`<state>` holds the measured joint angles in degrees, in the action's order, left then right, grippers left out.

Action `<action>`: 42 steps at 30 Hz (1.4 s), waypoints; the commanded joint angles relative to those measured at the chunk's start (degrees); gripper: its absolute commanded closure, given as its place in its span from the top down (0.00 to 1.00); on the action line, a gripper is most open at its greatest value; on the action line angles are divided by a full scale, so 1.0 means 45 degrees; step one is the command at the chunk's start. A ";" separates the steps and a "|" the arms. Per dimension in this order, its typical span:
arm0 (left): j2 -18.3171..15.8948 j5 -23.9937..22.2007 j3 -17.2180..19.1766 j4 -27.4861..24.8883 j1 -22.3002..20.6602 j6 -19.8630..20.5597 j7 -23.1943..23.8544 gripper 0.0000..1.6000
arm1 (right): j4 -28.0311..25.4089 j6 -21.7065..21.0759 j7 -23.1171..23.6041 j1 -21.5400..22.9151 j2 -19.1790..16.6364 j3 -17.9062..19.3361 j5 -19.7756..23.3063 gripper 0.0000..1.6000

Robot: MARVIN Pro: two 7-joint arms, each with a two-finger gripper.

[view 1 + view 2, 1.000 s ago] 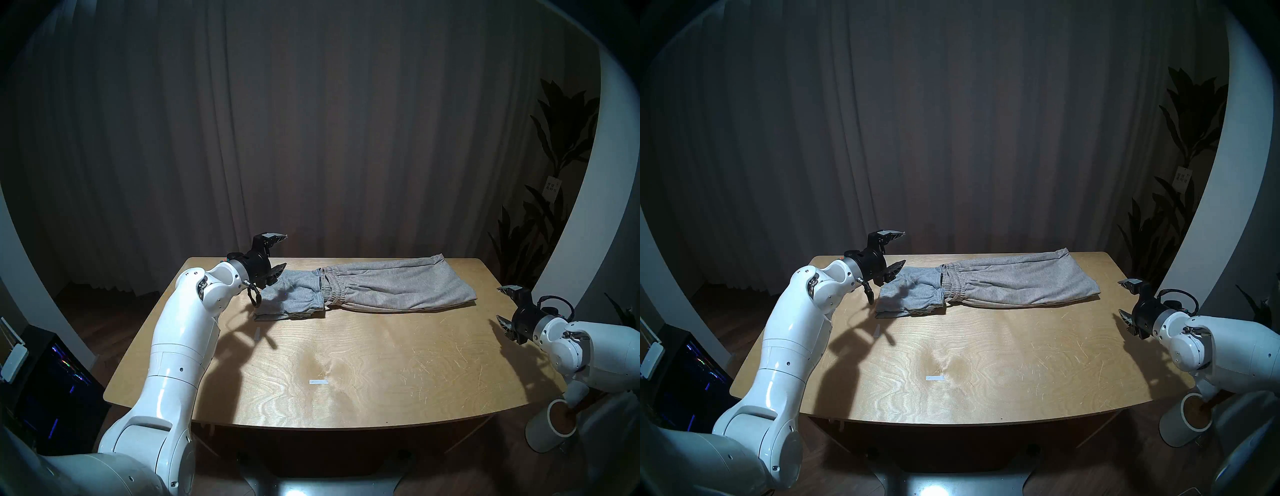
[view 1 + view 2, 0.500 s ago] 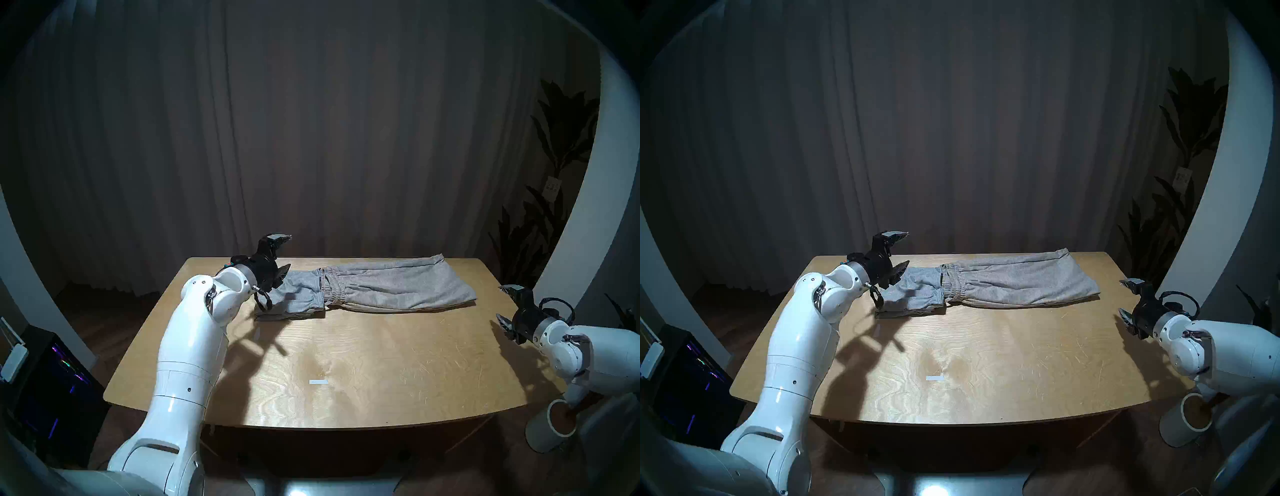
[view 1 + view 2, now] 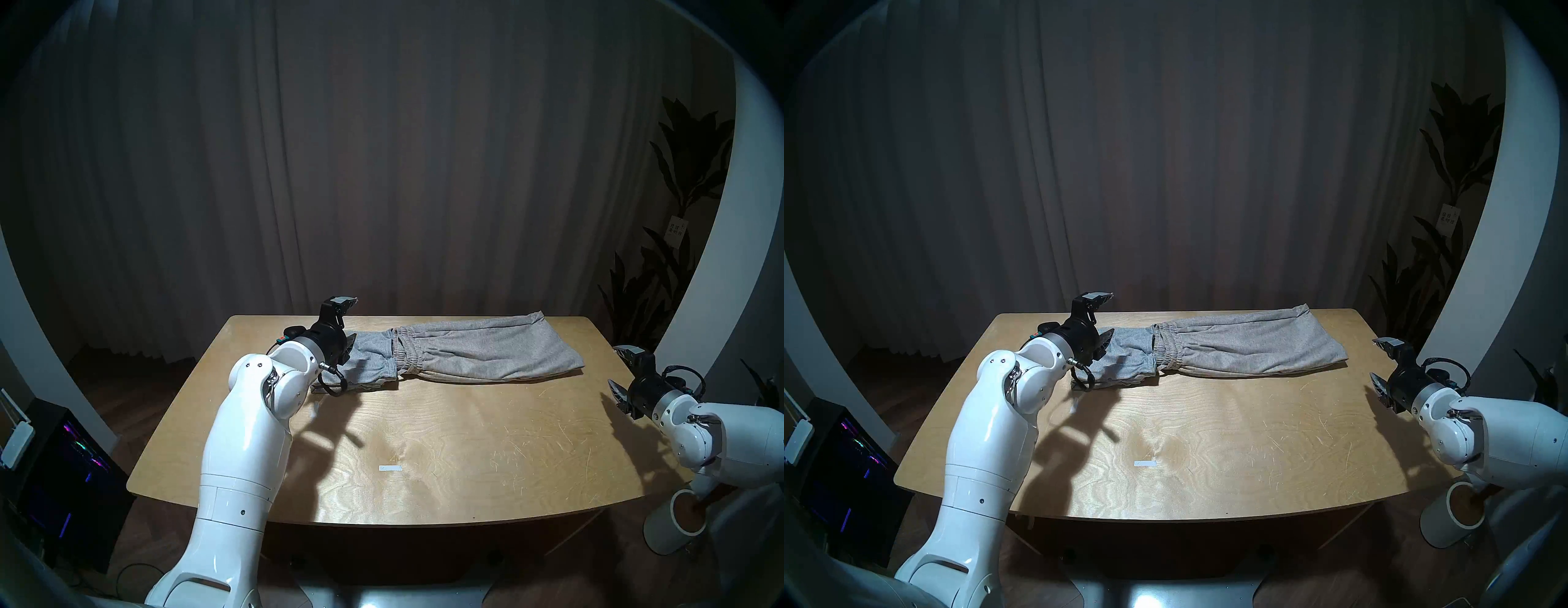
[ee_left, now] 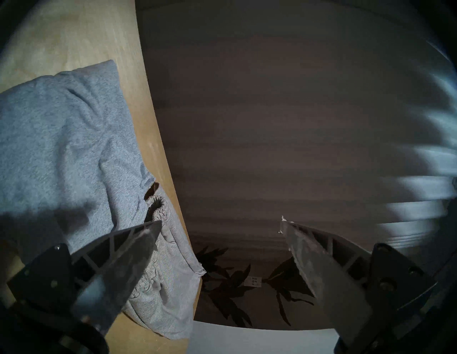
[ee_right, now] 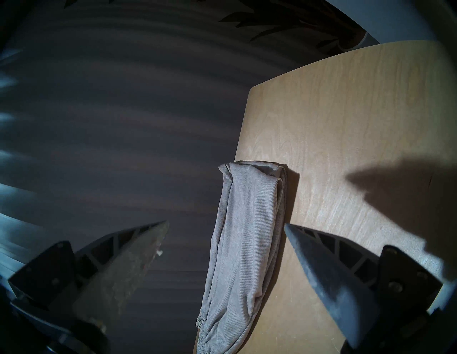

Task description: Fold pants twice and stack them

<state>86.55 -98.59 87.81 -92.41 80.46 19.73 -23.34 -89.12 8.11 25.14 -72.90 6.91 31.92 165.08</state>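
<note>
Both pairs lie along the table's [image 3: 466, 424] far edge: the grey pants [image 3: 365, 367] folded small at left, the beige pants [image 3: 488, 350] long, their waistband overlapping the grey. My left gripper [image 3: 350, 320] hangs wide and empty over the grey pair, my right gripper [image 3: 620, 368] wide off the table's right edge, so I judge the beige needs folding next.

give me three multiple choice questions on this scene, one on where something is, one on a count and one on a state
1. Where does the light grey pants pair lie relative to the beige-grey pants?
A. toward the robot's left, its end under their waistband
B. toward the robot's right
C. on the floor

2. How many pairs of pants are on the table?
A. one
B. two
C. four

3. What is the state of the right gripper?
A. shut on cloth
B. open and empty
C. shut and empty

Answers:
1. A, the grey pair sits left of the beige pair, whose gathered waistband overlaps it.
2. B, one grey and one beige-grey pair show.
3. B, its fingers stand wide apart with nothing between them.
</note>
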 commanded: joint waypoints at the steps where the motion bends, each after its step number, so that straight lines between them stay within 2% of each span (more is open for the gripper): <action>1: 0.0528 0.0664 -0.0163 -0.1319 0.0470 -0.1205 -0.0336 1.00 | -0.0171 0.0398 0.0816 -0.0049 -0.0132 0.0254 -0.0018 1.00; 11: 0.0939 0.1858 -0.1564 -0.2434 0.1431 -0.2672 -0.1073 1.00 | -0.0347 0.1241 0.1806 -0.0249 0.0076 0.0467 -0.0018 1.00; 19: 0.1109 0.2869 -0.1800 -0.2083 0.1434 -0.4062 -0.1348 1.00 | -0.0306 0.2294 0.2582 -0.0666 0.0615 0.0821 -0.0018 1.00; 25: 0.1118 0.3524 -0.2252 -0.2035 0.1340 -0.4899 -0.1427 1.00 | -0.0088 0.2855 0.2688 -0.0989 0.0951 0.1052 -0.0018 1.00; 27: 0.1107 0.3833 -0.2720 -0.1894 0.1337 -0.5511 -0.1462 1.00 | 0.0105 0.3296 0.2705 -0.1222 0.1319 0.1337 -0.0018 1.00; 30: 0.1072 0.3955 -0.3083 -0.1862 0.1342 -0.5906 -0.1474 1.00 | 0.0157 0.3641 0.2628 -0.1322 0.1553 0.1588 -0.0018 1.00; 33: 0.1043 0.4146 -0.3370 -0.1870 0.1350 -0.6403 -0.1482 1.00 | -0.0402 0.4023 0.2882 -0.1493 0.1577 0.1965 -0.0018 1.00; 37: 0.1046 0.4288 -0.3439 -0.1765 0.1376 -0.7007 -0.1589 1.00 | -0.0949 0.4618 0.2737 -0.1883 0.1854 0.2450 -0.0018 1.00; 42: 0.1088 0.4574 -0.3381 -0.1594 0.1327 -0.7674 -0.1644 1.00 | -0.0607 0.5553 0.2154 -0.2483 0.2602 0.3483 -0.0018 1.00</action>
<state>91.17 -79.72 72.65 -99.43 87.63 -11.21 -30.66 -92.00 28.36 36.71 -80.91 15.06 41.78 165.12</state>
